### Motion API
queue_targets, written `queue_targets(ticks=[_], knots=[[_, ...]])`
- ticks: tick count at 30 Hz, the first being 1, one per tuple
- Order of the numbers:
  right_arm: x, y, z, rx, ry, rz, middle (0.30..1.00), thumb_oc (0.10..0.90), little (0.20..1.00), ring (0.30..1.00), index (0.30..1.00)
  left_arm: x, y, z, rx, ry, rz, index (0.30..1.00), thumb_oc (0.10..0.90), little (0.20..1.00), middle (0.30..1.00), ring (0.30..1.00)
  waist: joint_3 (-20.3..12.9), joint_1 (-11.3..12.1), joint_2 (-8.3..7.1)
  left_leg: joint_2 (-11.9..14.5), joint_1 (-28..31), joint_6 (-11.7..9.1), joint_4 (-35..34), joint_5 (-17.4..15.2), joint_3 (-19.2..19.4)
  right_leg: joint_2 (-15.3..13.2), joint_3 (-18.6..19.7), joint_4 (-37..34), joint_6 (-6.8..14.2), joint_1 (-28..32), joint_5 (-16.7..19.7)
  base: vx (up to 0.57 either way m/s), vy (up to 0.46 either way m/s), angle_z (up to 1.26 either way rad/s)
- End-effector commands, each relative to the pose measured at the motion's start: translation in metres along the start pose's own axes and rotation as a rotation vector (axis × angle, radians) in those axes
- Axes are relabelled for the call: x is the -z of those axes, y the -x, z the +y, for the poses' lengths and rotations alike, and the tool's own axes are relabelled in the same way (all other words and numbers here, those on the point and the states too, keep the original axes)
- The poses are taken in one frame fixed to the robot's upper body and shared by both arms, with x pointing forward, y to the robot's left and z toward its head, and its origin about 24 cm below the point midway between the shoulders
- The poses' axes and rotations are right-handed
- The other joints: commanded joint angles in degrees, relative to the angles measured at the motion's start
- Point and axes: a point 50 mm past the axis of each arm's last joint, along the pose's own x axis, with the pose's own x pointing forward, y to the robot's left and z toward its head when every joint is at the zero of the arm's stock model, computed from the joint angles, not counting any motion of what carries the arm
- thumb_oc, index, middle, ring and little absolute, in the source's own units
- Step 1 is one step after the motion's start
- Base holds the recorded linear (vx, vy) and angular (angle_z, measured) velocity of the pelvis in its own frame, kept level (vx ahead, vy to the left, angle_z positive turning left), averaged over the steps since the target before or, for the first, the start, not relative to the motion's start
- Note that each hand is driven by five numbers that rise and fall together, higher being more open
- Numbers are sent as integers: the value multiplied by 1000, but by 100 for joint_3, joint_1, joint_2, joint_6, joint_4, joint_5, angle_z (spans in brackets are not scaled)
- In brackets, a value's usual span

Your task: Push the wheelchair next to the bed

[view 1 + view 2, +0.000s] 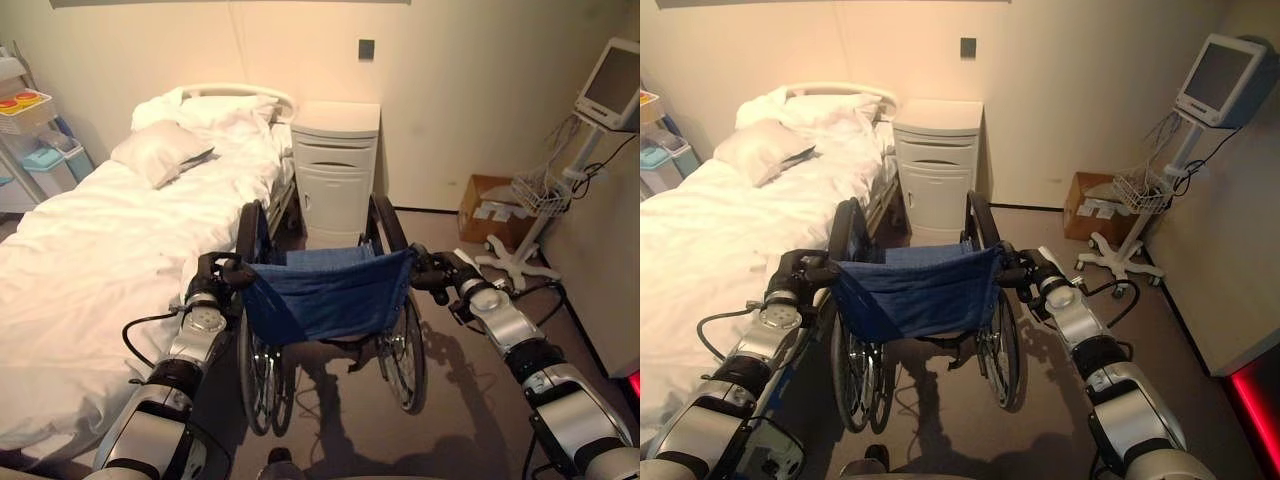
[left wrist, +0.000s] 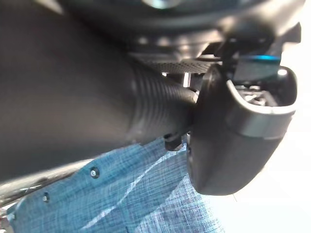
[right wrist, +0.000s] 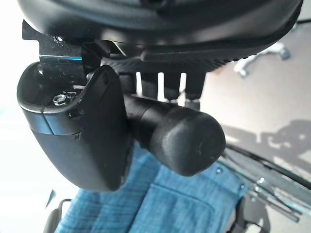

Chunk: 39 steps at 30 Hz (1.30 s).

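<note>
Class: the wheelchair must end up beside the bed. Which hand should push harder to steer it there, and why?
Probably the right hand: the bed lies left of the wheelchair, and both it and the left hand grip push handles.

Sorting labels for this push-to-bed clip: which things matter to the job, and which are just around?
Job: wheelchair; bed; left hand and right hand, each shut on a push handle.
Around: bedside cabinet; monitor stand; cardboard box; pillow.

Dim warm room light, hard floor shadows, blown-out bedding, blurred wrist close-ups.
</note>
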Motion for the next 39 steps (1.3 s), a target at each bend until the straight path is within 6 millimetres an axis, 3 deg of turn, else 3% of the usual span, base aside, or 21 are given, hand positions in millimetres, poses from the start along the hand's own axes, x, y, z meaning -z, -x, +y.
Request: queue_targets(ticks=[1,6,15,18,21,22,25,26,28,30,31,33,35,36,39], knots=[[73,13,36,-149,160,244,300,400,300,300,300,20,6,-25,174,-111,60,300,400,300,300,300,143,-190,34,-239,135,140,-1568,992,-176,125,-384,566,334,516,-357,231,180,-8],[71,13,41,-148,156,241,300,400,300,300,300,10,1,-19,170,-135,42,300,400,300,300,300,43,-275,87,-435,267,314,-1735,920,-165,61,-256,983,479,263,-218,207,197,-17],[79,20,40,-147,177,251,300,400,300,300,300,10,2,-20,160,-132,61,300,400,300,300,300,86,-334,211,-724,429,543,-1703,665,20,-78,-161,2869,579,-436,52,201,166,-9],[78,20,41,-163,180,243,300,400,300,300,300,14,4,-19,143,-124,69,300,400,300,300,300,133,-390,137,-772,614,565,-1700,533,102,-191,-251,2535,579,-793,496,236,-27,-5],[79,23,43,-170,171,241,300,400,300,300,300,17,6,-19,133,-133,62,300,400,300,300,300,224,-498,-9,-847,847,586,-1655,250,115,-464,-290,1460,615,-1131,1033,291,-184,7],[79,24,42,-168,160,247,300,400,300,300,300,14,6,-19,127,-131,40,300,400,300,300,300,301,-564,-124,-894,935,613,-1497,-53,95,-711,-256,672,735,-1348,1423,427,-320,25],[78,23,41,-153,134,262,300,400,300,300,300,10,5,-18,140,-139,6,300,400,300,300,300,386,-521,-103,-724,928,608,-1104,-413,167,-872,-429,-8,804,-1362,1333,268,-252,41],[78,23,41,-152,134,261,300,400,300,300,300,9,4,-18,139,-138,5,300,400,300,300,300,402,-538,-142,-745,882,621,-1073,-357,199,-908,-470,-29,748,-1378,1390,295,-260,55],[71,20,41,-145,104,260,300,400,300,300,300,9,3,-15,144,-135,4,300,400,300,300,300,415,-486,-232,-699,725,653,6,-966,284,-803,-611,328,754,-1177,1115,340,-282,57],[71,20,41,-147,97,264,300,400,300,300,300,12,3,-15,142,-110,17,300,400,300,300,300,399,-474,-240,-711,712,607,233,-992,233,-705,-644,437,678,-1107,933,302,-208,48],[71,18,39,-165,87,266,300,400,300,300,300,19,6,-16,144,-113,42,300,400,300,300,300,315,-499,-304,-579,472,212,1179,-48,242,-260,-640,470,351,-867,631,382,-235,57],[69,16,34,-184,122,255,300,400,300,300,300,29,9,-15,129,-93,63,300,400,300,300,300,271,-511,-285,-237,261,-267,1916,813,337,71,-742,181,50,-413,384,377,-172,26],[68,15,31,-183,140,253,300,400,300,300,300,30,9,-15,123,-82,67,300,400,300,300,300,279,-528,-283,-139,83,-380,2208,974,360,159,-722,96,-46,-238,272,257,-38,-24],[66,15,24,-175,162,252,300,400,300,300,300,27,7,-15,118,-69,68,300,400,300,300,300,352,-492,-318,142,-400,-479,2535,1101,530,225,-779,-79,-168,186,89,337,37,-24],[61,12,24,-171,170,244,300,400,300,300,300,21,5,-13,106,-53,62,300,400,300,300,300,542,-377,-302,600,-853,-453,2071,1312,545,292,-655,-192,-210,604,-81,293,106,-9]])
